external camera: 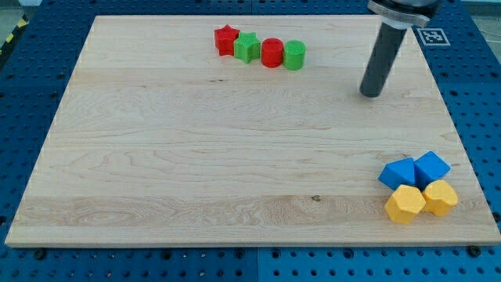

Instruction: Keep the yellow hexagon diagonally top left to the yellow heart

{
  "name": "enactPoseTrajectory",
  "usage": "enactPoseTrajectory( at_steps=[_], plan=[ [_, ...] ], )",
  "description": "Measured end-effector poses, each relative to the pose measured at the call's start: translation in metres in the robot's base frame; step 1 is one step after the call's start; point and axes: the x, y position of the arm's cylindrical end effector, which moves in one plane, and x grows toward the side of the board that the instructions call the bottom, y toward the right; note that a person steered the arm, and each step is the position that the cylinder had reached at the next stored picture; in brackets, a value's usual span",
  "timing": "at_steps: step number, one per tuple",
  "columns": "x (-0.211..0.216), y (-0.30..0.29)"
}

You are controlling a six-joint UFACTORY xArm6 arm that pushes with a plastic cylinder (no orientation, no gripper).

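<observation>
Two yellow blocks lie side by side near the board's bottom right corner. The left one looks like the hexagon and the right one looks like the heart. They touch, with the hexagon to the left of the heart and slightly lower. My tip rests on the board near the view's top right, far above both yellow blocks and touching no block.
Two blue blocks sit directly above the yellow pair and touch them. A row of a red star, green star, red cylinder and green cylinder lies at the top centre. The wooden board lies on a blue pegboard.
</observation>
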Motion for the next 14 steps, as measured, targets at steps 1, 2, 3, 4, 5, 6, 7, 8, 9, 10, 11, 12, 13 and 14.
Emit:
enactPoseTrajectory(
  at_steps=[1, 2, 3, 4, 5, 6, 7, 8, 9, 10, 11, 12, 13, 14],
  plan=[
    [0.022, 0.027],
    [0.047, 0.058],
    [0.075, 0.092],
    [0.106, 0.115],
    [0.145, 0.12],
    [0.175, 0.116],
    [0.176, 0.101],
    [0.176, 0.091],
    [0.176, 0.068],
    [0.18, 0.043],
    [0.186, 0.03],
    [0.19, 0.012],
    [0.193, 0.008],
    [0.21, 0.01]
  ],
)
